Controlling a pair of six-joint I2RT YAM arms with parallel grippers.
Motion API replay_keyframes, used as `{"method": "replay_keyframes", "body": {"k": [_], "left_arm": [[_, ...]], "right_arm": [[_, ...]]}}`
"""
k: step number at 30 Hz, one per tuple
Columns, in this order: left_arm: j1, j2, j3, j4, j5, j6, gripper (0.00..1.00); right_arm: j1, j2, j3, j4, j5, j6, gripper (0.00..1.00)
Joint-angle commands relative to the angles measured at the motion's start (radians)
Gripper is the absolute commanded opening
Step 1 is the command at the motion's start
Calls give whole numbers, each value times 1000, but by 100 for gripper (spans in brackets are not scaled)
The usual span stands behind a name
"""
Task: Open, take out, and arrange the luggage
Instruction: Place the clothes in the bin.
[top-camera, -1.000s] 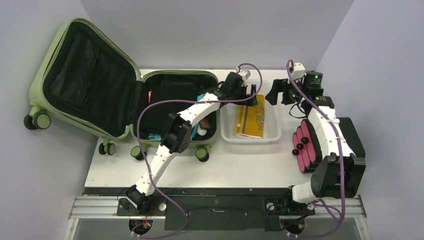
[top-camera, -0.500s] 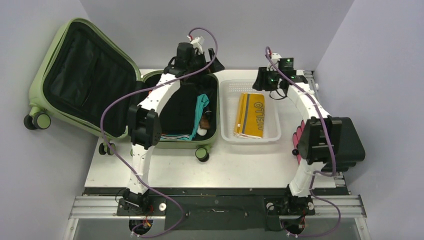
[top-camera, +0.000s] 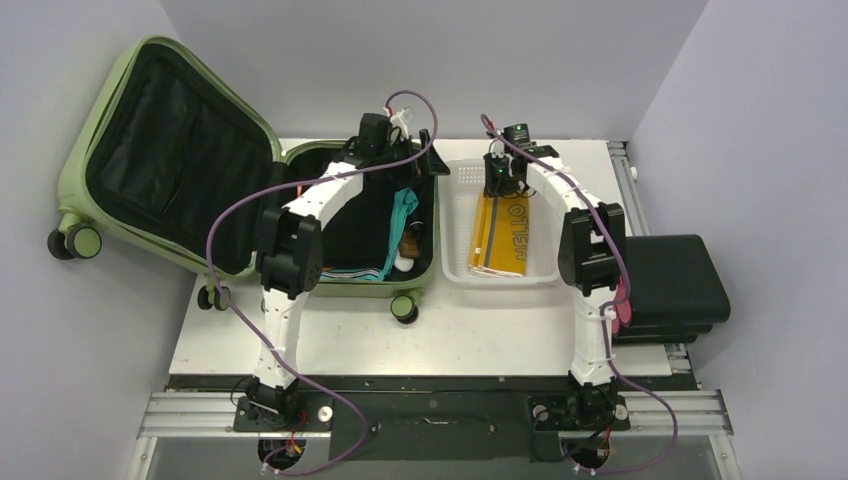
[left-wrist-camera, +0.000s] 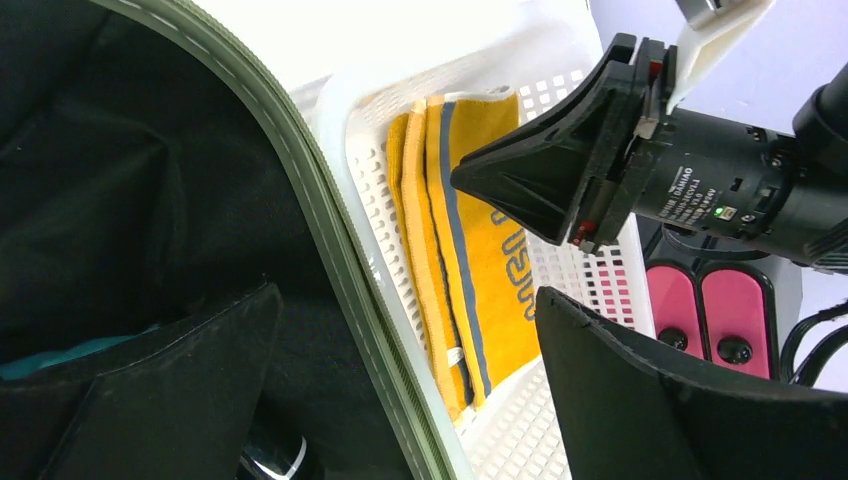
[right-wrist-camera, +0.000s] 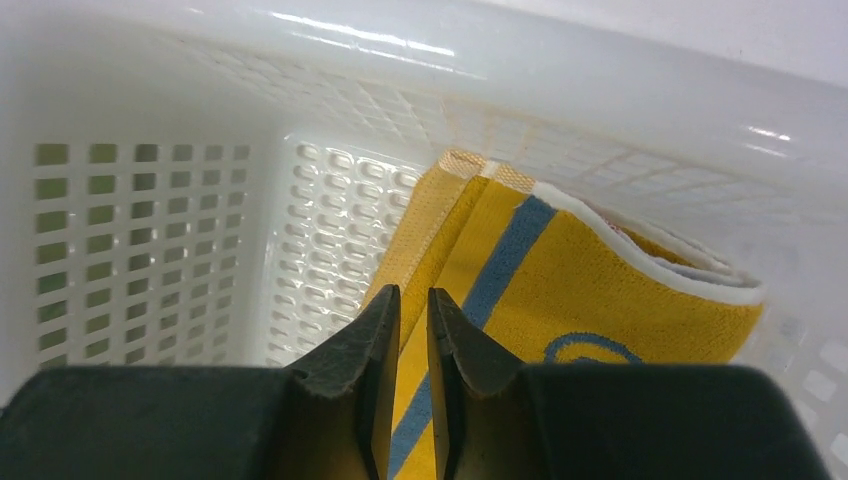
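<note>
Luggage (top-camera: 170, 150) open at far left of counter (top-camera: 480, 330), clothes (top-camera: 402, 215) still inside; one towel (right-wrist-camera: 600, 290) lies in the basket (top-camera: 545, 265) beside it; left hand (left-wrist-camera: 408, 292) wide open over the luggage rim, right hand (right-wrist-camera: 413, 292) nearly closed, empty, above the towel.

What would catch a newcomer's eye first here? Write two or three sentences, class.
The big olive-green luggage lies wide open at the far left of the table, its lid leaning out past the edge. Beside it, a yellow towel sits in a white basket, with the right gripper poised right over it.
</note>
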Motion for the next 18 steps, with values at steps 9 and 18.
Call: {"method": "replay_keyframes", "body": {"k": [9,18], "left_arm": [[-10,-52,-19,92,69,-45,96],[-20,-46,-29,107,87,-57,96]], "right_arm": [[61,86,42,-81,128,-41,23],[74,172,117,-140,45,-36,23]]}}
